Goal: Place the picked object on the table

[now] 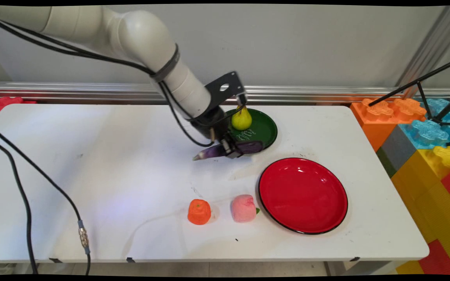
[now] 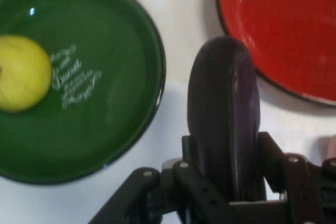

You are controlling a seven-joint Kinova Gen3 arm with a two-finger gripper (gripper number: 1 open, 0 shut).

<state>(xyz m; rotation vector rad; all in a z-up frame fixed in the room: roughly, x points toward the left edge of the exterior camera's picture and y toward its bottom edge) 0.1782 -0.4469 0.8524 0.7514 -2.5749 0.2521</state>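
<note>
We find the gripper (image 1: pixel 231 150) clamped on a purple eggplant (image 2: pixel 224 114), lifted beside the green plate (image 1: pixel 266 130) where a pear (image 1: pixel 241 119) sits; the red plate (image 1: pixel 303 195) lies nearby.

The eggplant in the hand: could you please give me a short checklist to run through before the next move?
1. Hand shut on the eggplant: ok.
2. Eggplant held crosswise, both ends sticking out past the fingers: ok.
3. Eggplant lifted off the table: ok.
4. Green plate has free room beside the pear: ok.
5. Red plate empty: ok.
6. Orange toy and pink toy apart from the hand: ok.
</note>
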